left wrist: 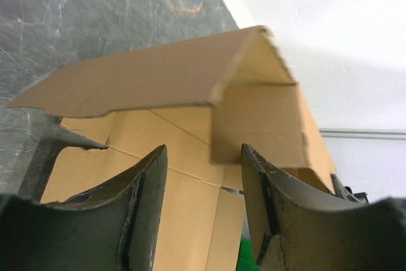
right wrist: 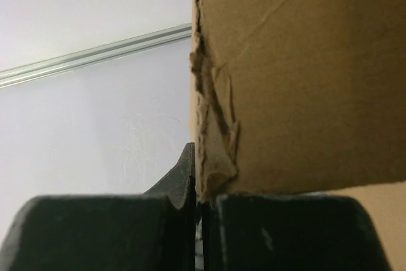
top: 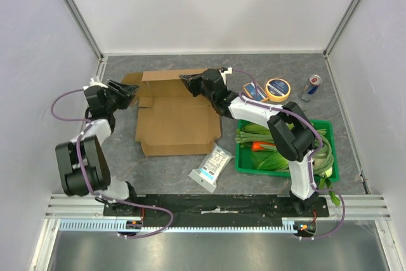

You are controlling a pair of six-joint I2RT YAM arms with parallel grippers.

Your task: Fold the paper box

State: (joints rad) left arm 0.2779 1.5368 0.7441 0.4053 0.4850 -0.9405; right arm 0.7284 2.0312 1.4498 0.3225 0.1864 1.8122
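Note:
The paper box is a plain brown cardboard sheet lying mid-table, its far flaps partly raised. My left gripper is at the box's far left corner, open, with its fingers astride nothing; the raised flap stands just beyond them. My right gripper is at the far right flap and is shut on its torn edge. The flap fills the right of the right wrist view.
A green crate of vegetables stands at the right. A white-and-blue packet lies near the box's front right corner. A tape roll, a small blue box and a can sit at the back right.

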